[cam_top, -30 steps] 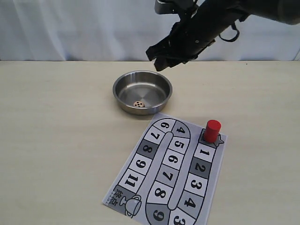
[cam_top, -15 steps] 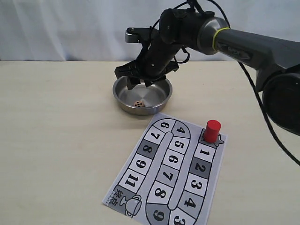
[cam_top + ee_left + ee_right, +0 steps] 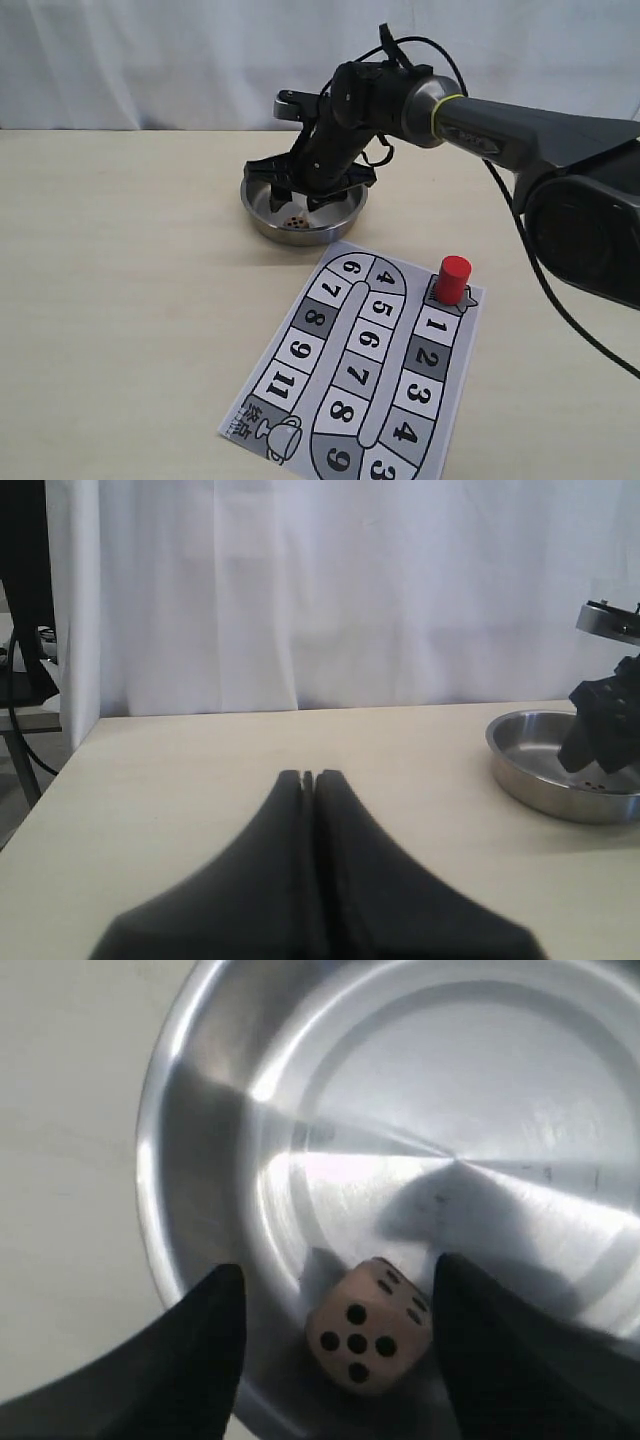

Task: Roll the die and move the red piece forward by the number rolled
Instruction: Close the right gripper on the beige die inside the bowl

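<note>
Steel bowl, right pincer lower inside it, astride the die.

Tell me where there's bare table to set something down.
Widest bare table lies left of the bowl and game board. A narrower strip runs right of the board, past the red piece. Crowded: the bowl, where the open right gripper straddles the die.

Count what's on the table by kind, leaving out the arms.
die: 1
red piece: 1
steel bowl: 1
numbered game board: 1
Total: 4
</note>
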